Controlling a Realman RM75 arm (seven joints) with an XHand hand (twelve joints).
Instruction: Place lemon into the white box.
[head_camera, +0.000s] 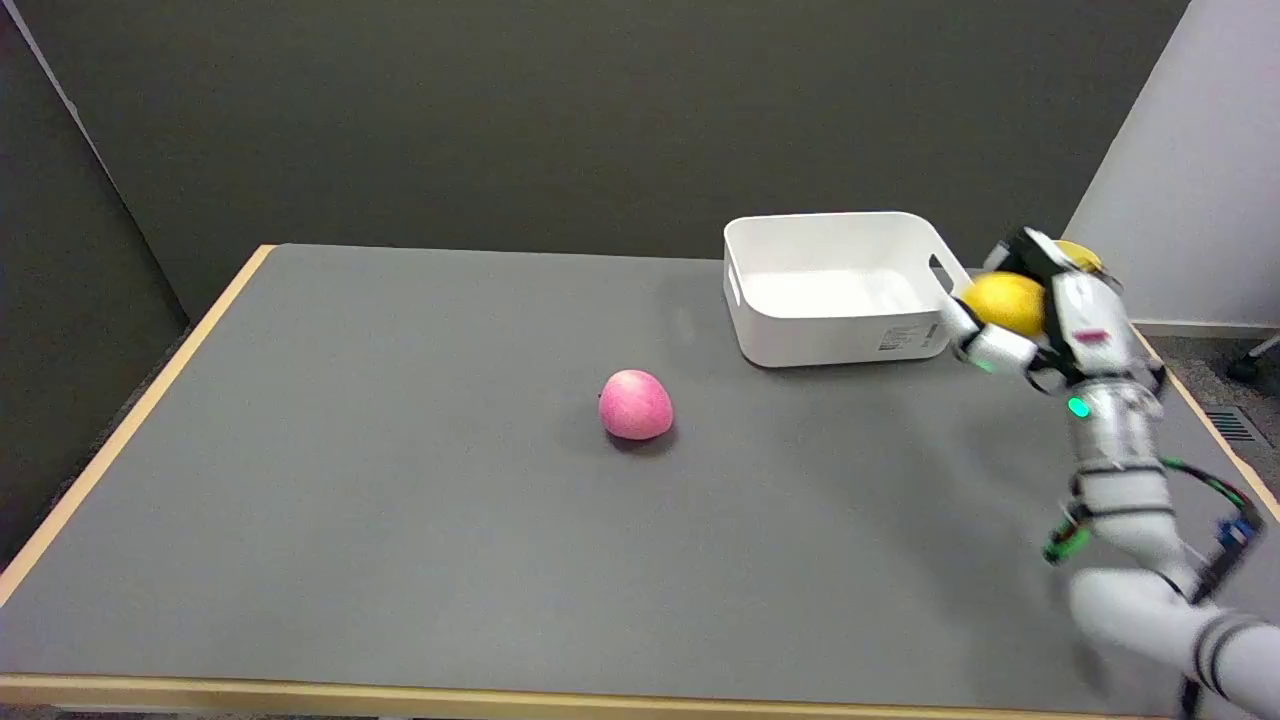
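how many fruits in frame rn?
2. The lemon is held in the right hand, just right of the white box. A pink apple sits on the table near the middle. The box looks empty inside.

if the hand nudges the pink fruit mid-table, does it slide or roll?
Probably rolls: the pink fruit looks rounded, with little of it touching the grey table. Its slightly lopsided shape suggests it would wobble and curve off line. It looks firm, so likely no squashing. The right hand holds the lemon by the white box, far from it.
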